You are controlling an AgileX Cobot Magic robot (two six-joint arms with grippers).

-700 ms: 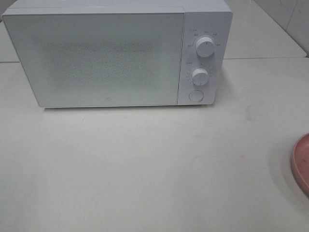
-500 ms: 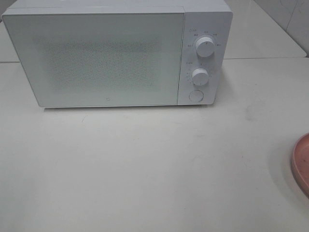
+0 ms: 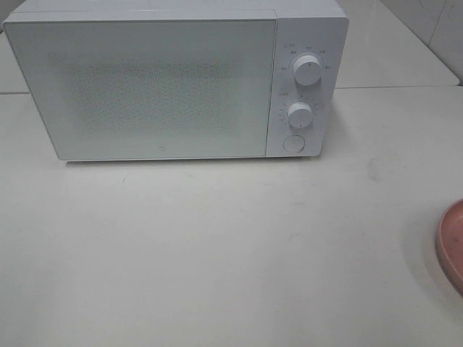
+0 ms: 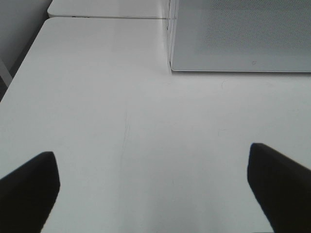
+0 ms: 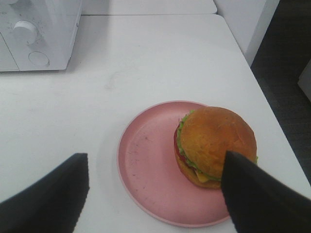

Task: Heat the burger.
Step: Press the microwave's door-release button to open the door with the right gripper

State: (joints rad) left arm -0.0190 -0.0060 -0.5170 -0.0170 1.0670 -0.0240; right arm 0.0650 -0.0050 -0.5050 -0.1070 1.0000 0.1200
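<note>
The place looks like a kitchen counter setup. A white box-shaped microwave oven (image 3: 173, 79) stands on a plain white tabletop (image 3: 217, 246), and near it a round pink plate (image 5: 146, 165) holds a tan-bunned burger (image 5: 216, 141).

Faint grey markings ring the white box-shaped microwave oven's (image 3: 173, 79) upper round knob (image 3: 307, 71) and lower round knob (image 3: 299, 113); none is legible.

White microwave (image 3: 173, 79) with speckled door (image 3: 141, 90), pink plate (image 5: 146, 165), tan-brown burger (image 5: 216, 138) frilled green, white table (image 3: 217, 253).
</note>
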